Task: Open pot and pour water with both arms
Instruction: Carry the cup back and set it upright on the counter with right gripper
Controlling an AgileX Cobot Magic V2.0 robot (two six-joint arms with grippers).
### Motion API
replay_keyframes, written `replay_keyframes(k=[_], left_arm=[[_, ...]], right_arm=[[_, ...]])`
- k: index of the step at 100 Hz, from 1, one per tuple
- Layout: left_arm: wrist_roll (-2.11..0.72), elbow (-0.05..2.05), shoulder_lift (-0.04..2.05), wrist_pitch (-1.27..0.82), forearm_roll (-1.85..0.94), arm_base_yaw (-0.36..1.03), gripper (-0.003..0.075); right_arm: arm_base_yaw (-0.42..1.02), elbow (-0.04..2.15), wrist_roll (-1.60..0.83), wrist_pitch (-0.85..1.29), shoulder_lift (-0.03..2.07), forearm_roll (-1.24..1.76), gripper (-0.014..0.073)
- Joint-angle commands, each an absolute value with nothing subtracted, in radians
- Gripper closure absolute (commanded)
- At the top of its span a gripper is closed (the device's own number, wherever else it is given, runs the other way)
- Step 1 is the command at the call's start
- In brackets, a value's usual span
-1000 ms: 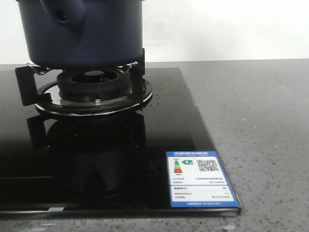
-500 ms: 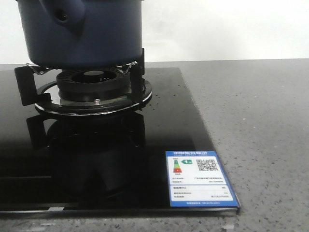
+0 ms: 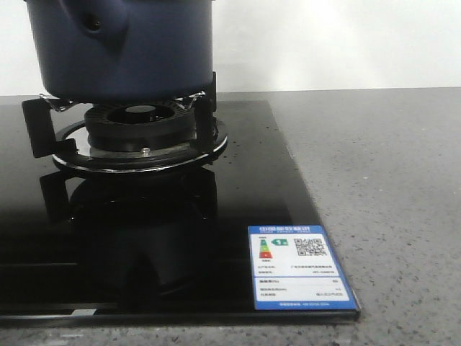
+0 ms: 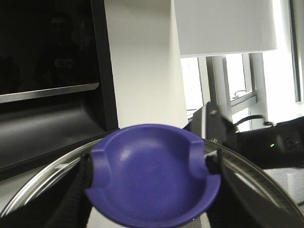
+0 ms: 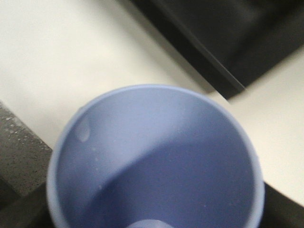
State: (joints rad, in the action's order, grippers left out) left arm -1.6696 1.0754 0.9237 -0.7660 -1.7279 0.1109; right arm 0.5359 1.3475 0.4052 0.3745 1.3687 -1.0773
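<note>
The dark navy pot (image 3: pixel 122 50) stands on the gas burner (image 3: pixel 140 122) at the upper left of the front view. Its handle stub (image 3: pixel 94 18) with a small hole faces the camera, and its top is cut off by the frame. Neither gripper shows in that view. In the left wrist view my left gripper (image 4: pixel 152 171) is shut on the blue knob (image 4: pixel 154 175) of a glass lid (image 4: pixel 42 178), held up in the air. In the right wrist view a light blue cup (image 5: pixel 156 161) fills the frame. My right gripper (image 5: pixel 154 213) holds it, with the fingers almost hidden behind it.
The burner sits on a black glass hob (image 3: pixel 144 238) with an energy label sticker (image 3: pixel 299 267) at its front right corner. Grey speckled counter (image 3: pixel 389 180) lies to the right. A white wall stands behind.
</note>
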Motion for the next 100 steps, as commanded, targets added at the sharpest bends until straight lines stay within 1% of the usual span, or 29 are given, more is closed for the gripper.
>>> replay_keyframes(k=[1,11,21,30,44,65,75,86,100], left_arm=[[-1.658,1.11,0.912,-0.772,-1.805,0.109,0.047],[-1.658,1.11,0.913,-0.772,-1.801,0.109,0.047],[-1.658,1.11,0.914,-0.772,-1.798,0.109,0.047],[-1.658,1.11,0.914,-0.774,-1.783,0.109,0.047],[-1.658,1.105,0.914,-0.774,-1.767,0.109,0.047],[-1.658,1.061,0.914,-0.783,-1.764,0.109,0.047],[-1.658,1.045,0.92,-0.798,-1.764,0.109,0.047],[-1.658,1.041,0.959,-0.868,-1.758,0.111,0.047],[-1.658,1.041,1.014,-0.933,-1.758,0.111,0.047]], right_arm=[[0.476,1.301,0.535,0.325,1.276,-1.095,0.0369],[0.404,1.17,0.622,0.251,1.215,-1.095,0.0369],[0.333,1.009,0.691,0.124,1.161,-1.095,0.0369],[0.279,0.883,0.72,0.008,1.138,-1.095,0.0369],[0.201,0.748,0.736,-0.148,1.133,-1.059,0.0369],[0.07,0.676,0.736,-0.414,1.139,-0.934,0.0369],[0.036,0.676,0.736,-0.423,1.162,-0.905,0.0369],[0.019,0.676,0.734,-0.41,1.202,-0.905,0.0368],[0.012,0.676,0.732,-0.467,1.254,-0.905,0.0365]])
